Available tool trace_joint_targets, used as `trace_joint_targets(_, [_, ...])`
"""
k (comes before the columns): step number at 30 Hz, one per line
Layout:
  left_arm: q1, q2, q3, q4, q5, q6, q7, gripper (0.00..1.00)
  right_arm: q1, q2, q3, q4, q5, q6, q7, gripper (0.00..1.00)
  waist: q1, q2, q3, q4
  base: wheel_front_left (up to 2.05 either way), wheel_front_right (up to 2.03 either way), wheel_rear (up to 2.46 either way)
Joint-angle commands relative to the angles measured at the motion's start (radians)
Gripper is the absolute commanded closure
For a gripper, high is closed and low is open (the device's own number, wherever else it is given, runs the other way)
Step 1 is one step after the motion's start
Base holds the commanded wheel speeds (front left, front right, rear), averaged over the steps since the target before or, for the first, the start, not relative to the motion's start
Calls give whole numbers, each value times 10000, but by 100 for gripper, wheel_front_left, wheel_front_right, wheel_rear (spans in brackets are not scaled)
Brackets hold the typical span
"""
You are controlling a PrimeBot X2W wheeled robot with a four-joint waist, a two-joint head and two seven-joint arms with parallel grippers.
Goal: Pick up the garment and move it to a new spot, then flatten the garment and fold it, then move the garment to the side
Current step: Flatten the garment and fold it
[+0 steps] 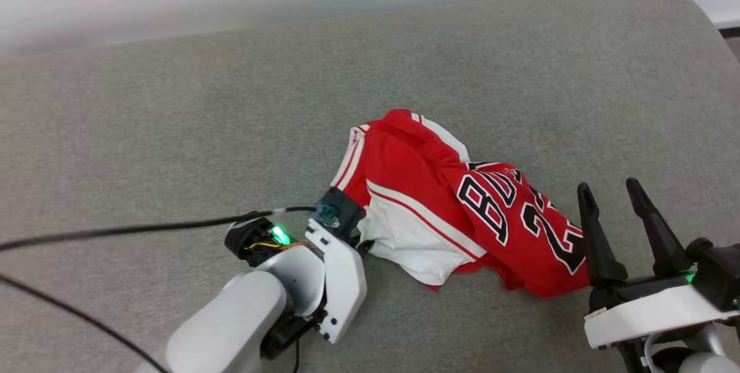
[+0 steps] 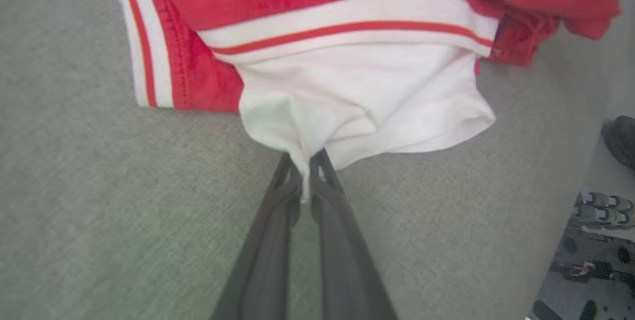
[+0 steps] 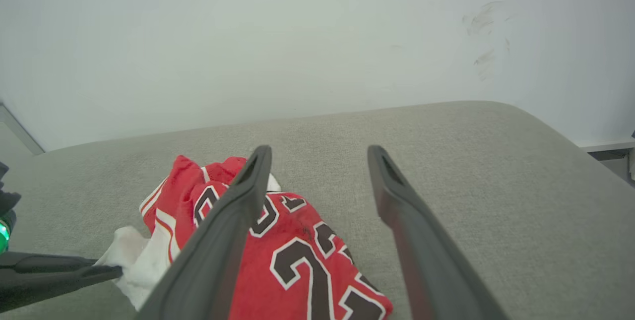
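Grey cushion (image 1: 173, 101); wrist view reveals left tool (image 2: 303, 159) pinching the garment (image 2: 367, 92).

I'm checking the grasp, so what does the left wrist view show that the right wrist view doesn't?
Left wrist view: the left gripper shut on a pinch of the garment at its white sleeve, striped trim close up. Right wrist view: the right gripper open, the black numbers, the pale wall. Both: the red garment, the grey cushion, the left gripper at the sleeve.

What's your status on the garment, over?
Left gripper shut on garment at white sleeve. Right gripper open, holding nothing. Crumpled heap on grey cushion. Black cable trails left, off the cloth.
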Motion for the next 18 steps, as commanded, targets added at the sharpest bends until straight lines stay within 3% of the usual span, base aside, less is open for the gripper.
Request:
trace_joint_targets(1, [265, 249, 191, -420, 101, 247, -269, 100, 97, 23, -83, 14, 68, 1, -13, 0, -1, 0, -174, 239, 0, 0, 0])
trace_joint_targets(11, [2223, 2430, 1574, -3012, -286, 1932, -463, 100, 197, 21, -491, -163, -47, 1, 273, 0, -1, 0, -353, 1122, 0, 0, 0])
trace_joint_targets(15, [3459, 3274, 2373, -3374, -853, 2803, -494, 100, 230, 21, -613, -247, -84, 1, 389, 0, -1, 0, -371, 1303, 0, 0, 0])
trace_joint_targets(18, [4356, 3566, 2886, -3311, -1412, 3259, -638, 100, 241, 20, -675, -290, -102, 1, 453, 0, -1, 0, -397, 1377, 0, 0, 0])
